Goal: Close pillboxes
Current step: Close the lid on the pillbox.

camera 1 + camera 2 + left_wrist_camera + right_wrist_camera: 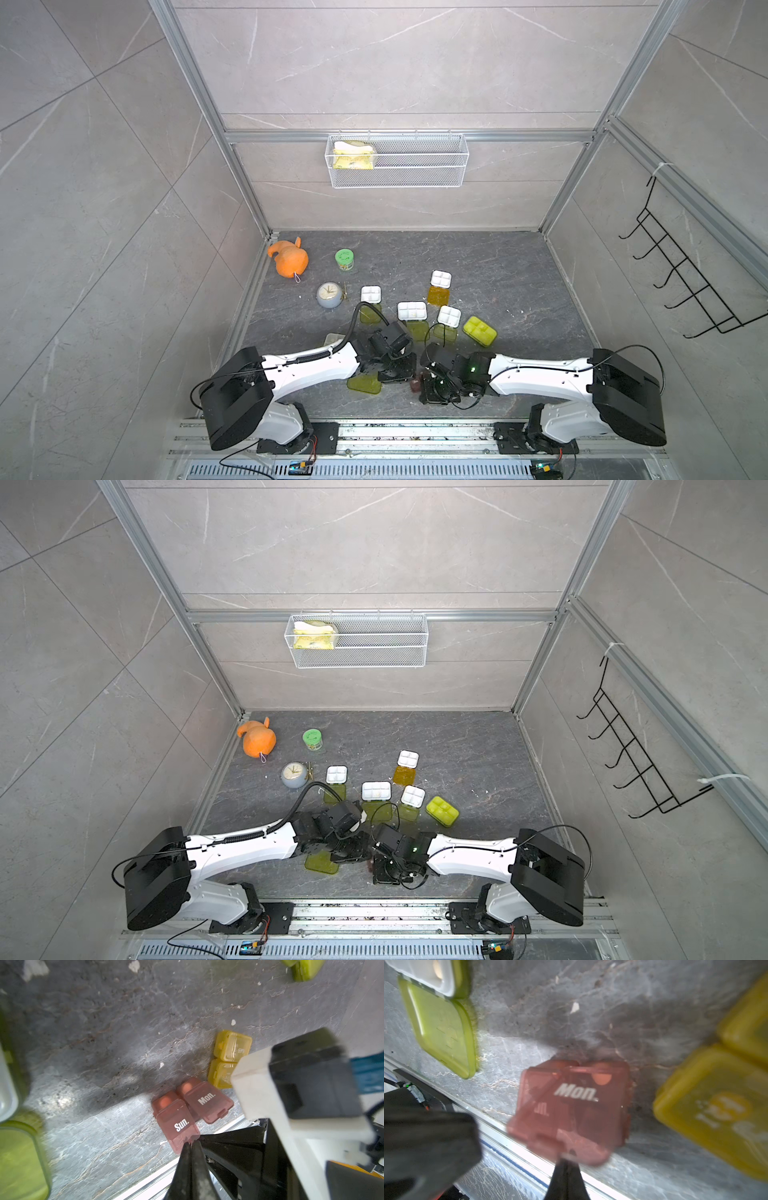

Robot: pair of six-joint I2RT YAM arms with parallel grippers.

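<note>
A tiny brown pillbox (187, 1109) (571, 1109) with "Sun." and "Mon." lids lies near the table's front edge, both lids looking ajar. My left gripper (192, 1144) is shut, its tips touching the "Sun." lid's edge. My right gripper (566, 1159) is shut, with its tips against the "Mon." lid's tab. Beside the brown one sits a tiny amber pillbox (228, 1057). In a top view, several larger pillboxes lie open behind the arms, among them one (412, 311) with a white tray and one with an orange lid (438, 296). Another pillbox (480, 330) is closed. The wrists hide both grippers' tips in both top views.
An orange plush toy (289, 259), a green-lidded jar (345, 258) and a grey clock (329, 295) stand at the back left. A wire basket (397, 160) hangs on the back wall, a black hook rack (685, 282) on the right wall. A metal rail (415, 432) borders the front.
</note>
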